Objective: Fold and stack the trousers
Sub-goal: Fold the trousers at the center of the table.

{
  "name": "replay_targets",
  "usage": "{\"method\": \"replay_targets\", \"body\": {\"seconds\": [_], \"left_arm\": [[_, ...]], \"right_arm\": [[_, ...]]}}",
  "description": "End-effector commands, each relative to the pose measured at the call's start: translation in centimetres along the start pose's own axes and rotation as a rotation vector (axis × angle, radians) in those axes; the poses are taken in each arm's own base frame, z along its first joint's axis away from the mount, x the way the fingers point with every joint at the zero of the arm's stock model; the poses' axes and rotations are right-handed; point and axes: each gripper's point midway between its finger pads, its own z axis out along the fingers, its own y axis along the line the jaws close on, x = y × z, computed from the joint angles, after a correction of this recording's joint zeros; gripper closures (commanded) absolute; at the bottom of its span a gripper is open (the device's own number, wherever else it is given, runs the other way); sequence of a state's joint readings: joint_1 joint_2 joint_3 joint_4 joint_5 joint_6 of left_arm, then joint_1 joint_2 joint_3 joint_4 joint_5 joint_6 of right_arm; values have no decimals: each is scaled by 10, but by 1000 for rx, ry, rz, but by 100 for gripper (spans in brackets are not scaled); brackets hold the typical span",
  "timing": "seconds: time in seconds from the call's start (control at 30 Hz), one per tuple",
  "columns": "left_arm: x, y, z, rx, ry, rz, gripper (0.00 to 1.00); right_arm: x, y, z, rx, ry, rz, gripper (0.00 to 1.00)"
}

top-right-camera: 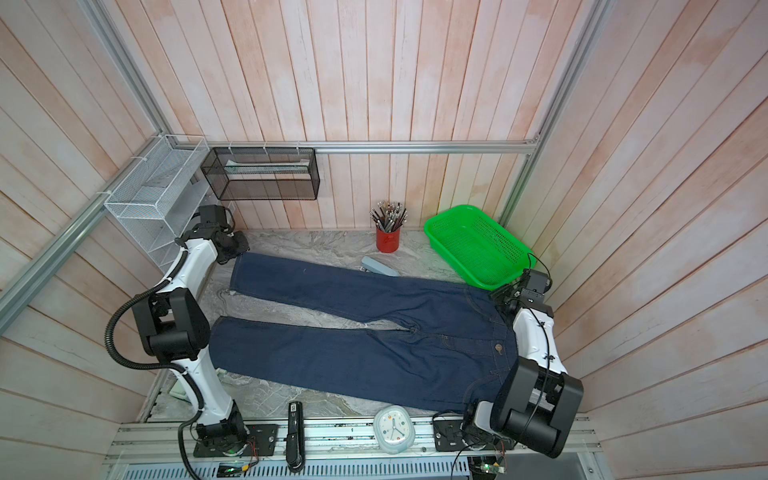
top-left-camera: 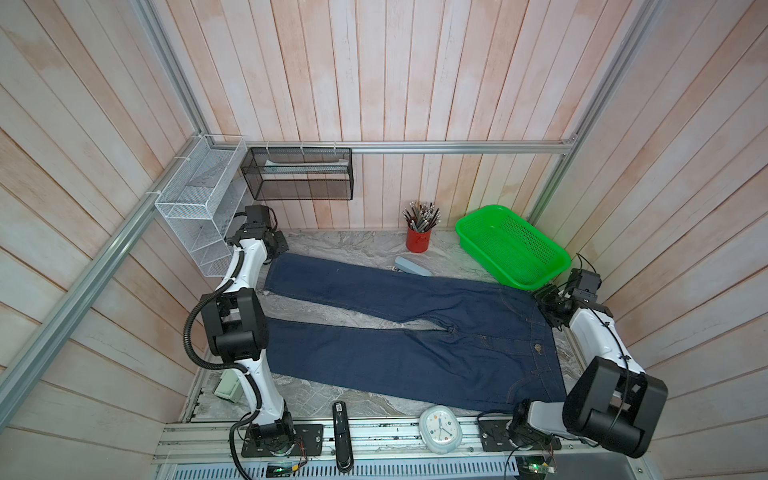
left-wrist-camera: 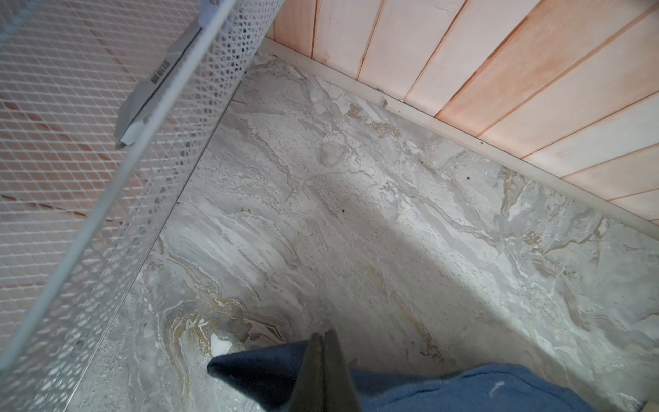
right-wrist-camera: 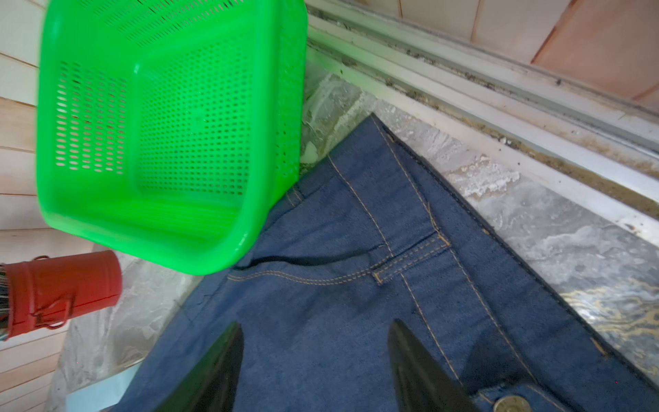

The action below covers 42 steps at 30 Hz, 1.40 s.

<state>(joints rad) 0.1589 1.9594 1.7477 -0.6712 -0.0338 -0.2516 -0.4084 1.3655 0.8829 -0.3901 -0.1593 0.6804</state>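
Dark navy jeans (top-left-camera: pixel 395 332) with tan stitching and a brass button (top-left-camera: pixel 538 348) lie flat and unfolded across the marble table (top-left-camera: pixel 353 245). The left gripper (left-wrist-camera: pixel 323 338) sits closed at one hem. The right gripper (right-wrist-camera: pixel 315 328) gapes above the waistband.

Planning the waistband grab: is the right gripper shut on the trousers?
No: the right wrist view shows the right gripper with jaws apart above the trousers.

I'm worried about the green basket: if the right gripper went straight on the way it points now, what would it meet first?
Most likely the trousers, not the green basket: the right gripper, open, points at denim near the waist. Its height above the cloth is unclear.
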Motion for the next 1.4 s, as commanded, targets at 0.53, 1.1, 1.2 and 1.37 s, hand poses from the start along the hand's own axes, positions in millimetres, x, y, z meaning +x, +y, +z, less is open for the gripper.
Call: {"method": "replay_targets", "body": {"seconds": [0.53,1.1,1.2,1.37], "left_arm": [[-37,-12,-47,87,-150,-43,100],[-41,-18,-48,118,-168,-37,100],[-41,-16,-49,110,-173,-38,100],[-43,-15,-52,107,-182,-36,100]], "right_arm": [[-53,-38,41,97,-36,96,46],[-60,-27,70,-126,-35,166,60],[-54,-25,78,-144,-2,178,61],[-54,-23,82,-166,9,189,62]]}}
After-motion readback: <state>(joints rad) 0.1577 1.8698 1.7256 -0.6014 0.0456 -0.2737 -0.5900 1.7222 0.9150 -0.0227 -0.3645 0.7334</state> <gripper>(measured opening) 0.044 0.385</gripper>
